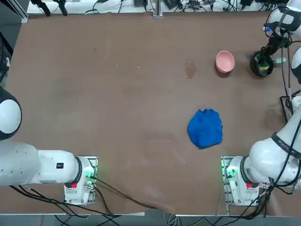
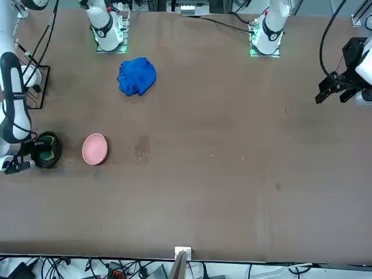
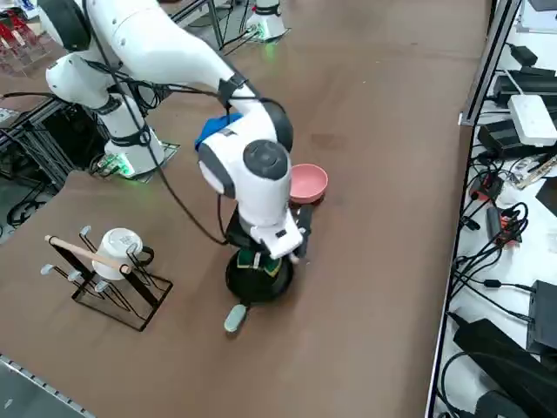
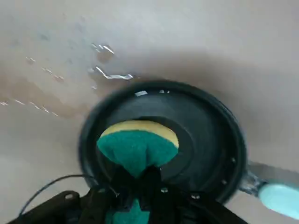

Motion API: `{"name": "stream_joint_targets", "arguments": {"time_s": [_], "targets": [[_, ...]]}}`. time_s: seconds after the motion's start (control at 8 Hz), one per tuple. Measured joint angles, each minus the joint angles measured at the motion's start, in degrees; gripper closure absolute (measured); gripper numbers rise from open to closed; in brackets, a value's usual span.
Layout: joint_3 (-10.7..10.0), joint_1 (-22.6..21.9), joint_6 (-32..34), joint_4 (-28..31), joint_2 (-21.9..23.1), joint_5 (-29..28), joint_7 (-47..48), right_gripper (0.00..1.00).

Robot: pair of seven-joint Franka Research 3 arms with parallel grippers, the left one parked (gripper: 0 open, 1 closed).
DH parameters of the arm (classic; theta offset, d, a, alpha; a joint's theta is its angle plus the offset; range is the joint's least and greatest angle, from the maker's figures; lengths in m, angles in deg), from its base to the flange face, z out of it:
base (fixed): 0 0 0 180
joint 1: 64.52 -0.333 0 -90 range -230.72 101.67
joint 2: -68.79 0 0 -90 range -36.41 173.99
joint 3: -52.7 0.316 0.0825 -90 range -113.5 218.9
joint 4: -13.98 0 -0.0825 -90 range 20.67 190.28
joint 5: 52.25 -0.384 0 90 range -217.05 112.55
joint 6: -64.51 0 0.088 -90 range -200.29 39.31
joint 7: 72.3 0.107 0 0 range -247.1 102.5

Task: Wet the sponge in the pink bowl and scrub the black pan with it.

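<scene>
Your right tool (image 4: 138, 179), clamped on the sponge (image 4: 138, 144), hangs over the black pan (image 3: 258, 279) at the bench's (image 1: 117, 117) far right. The pink bowl (image 1: 225, 61) stands just beside the pan, the blue cloth (image 1: 205, 128) nearer. A mug rack (image 3: 109, 274) blocks the right edge. Centre and left bench lie open.

No text, label, brand, number or sign can be read anywhere in these views. The sponge (image 4: 138, 145), the pan (image 4: 205, 140) and the bowl (image 1: 225, 61) are plain, with no print on them. The small dark mark on the parked arm's casing is too small to make out.
</scene>
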Motion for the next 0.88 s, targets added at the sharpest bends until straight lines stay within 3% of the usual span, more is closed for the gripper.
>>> {"name": "stream_joint_targets", "arguments": {"time_s": [0.38, 0.88], "targets": [[0.0, 2.5, -5.9, -0.3, -2.4, 0.0, -3.1, 0.92], [1.1, 2.1, -6.2, -4.9, -5.1, 0.0, -3.1, 0.92]]}}
